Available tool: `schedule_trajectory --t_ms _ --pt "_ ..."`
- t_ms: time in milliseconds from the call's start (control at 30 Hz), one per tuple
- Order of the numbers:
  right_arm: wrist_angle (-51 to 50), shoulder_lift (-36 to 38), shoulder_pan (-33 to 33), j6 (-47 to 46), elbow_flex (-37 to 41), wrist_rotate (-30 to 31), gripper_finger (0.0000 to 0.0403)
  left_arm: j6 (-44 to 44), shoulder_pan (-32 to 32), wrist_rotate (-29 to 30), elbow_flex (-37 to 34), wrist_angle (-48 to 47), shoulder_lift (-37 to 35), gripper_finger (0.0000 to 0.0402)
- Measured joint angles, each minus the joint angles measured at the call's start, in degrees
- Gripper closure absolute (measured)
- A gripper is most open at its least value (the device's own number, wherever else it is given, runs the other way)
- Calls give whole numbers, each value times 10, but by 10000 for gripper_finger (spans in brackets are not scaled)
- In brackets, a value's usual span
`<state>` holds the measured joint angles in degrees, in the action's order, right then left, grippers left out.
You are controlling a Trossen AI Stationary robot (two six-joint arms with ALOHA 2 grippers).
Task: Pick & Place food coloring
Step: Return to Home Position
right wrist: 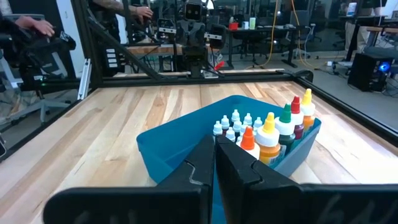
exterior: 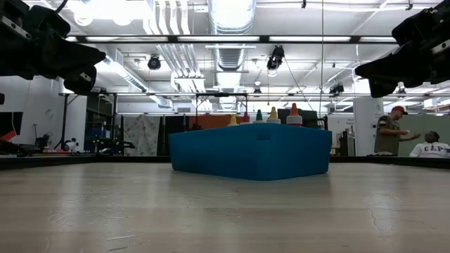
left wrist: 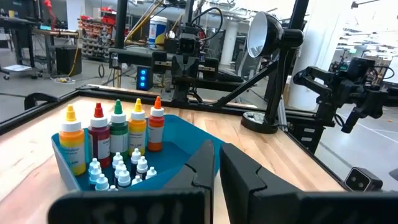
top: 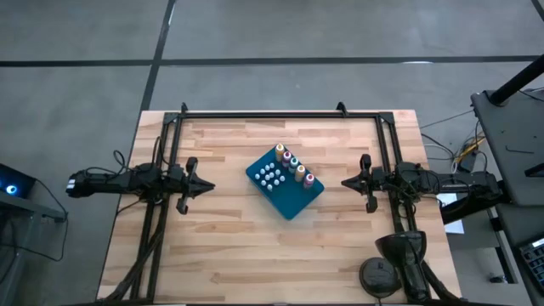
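I cannot read any words on the bottles [left wrist: 118, 134]; the labels are too small for me. Far back in the room a person [exterior: 429, 146] has the letters "GAP" on a white shirt.

The blue tray [top: 293, 202] sits on a slant in the middle of the tabletop [top: 238, 246], and all the bottles stand inside it. Five tall bottles [top: 295, 165] stand in a row along one long wall; their tops are yellow, red, green, yellow and orange. The small bottles [top: 270, 176] with white tops stand in a bunch beside that row, and the other end of the tray is bare.

The left claw [top: 204, 186] hangs in the air on one side of the tray, well apart from it; its fingers are pressed together and hold nothing. The right claw [top: 347, 181] hangs on the other side, also well apart, with its fingers together and nothing in them. Both claws point at the tray, which lies between them.

A black frame [top: 280, 114] runs round the tabletop; a dark lamp [top: 399, 255] with a round foot stands near the right arm, off to the side of the tray. Nothing lies between the claws and the tray. Another person [exterior: 388, 130] stands far behind the tabletop.
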<state>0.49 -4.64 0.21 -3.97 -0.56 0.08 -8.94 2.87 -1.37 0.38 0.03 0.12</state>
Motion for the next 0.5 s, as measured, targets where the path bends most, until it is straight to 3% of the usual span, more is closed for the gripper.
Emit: schedule_trajectory --t_ms 500 --pt "0 0 0 0 0 0 394 25 0 0 0 0 0 402"
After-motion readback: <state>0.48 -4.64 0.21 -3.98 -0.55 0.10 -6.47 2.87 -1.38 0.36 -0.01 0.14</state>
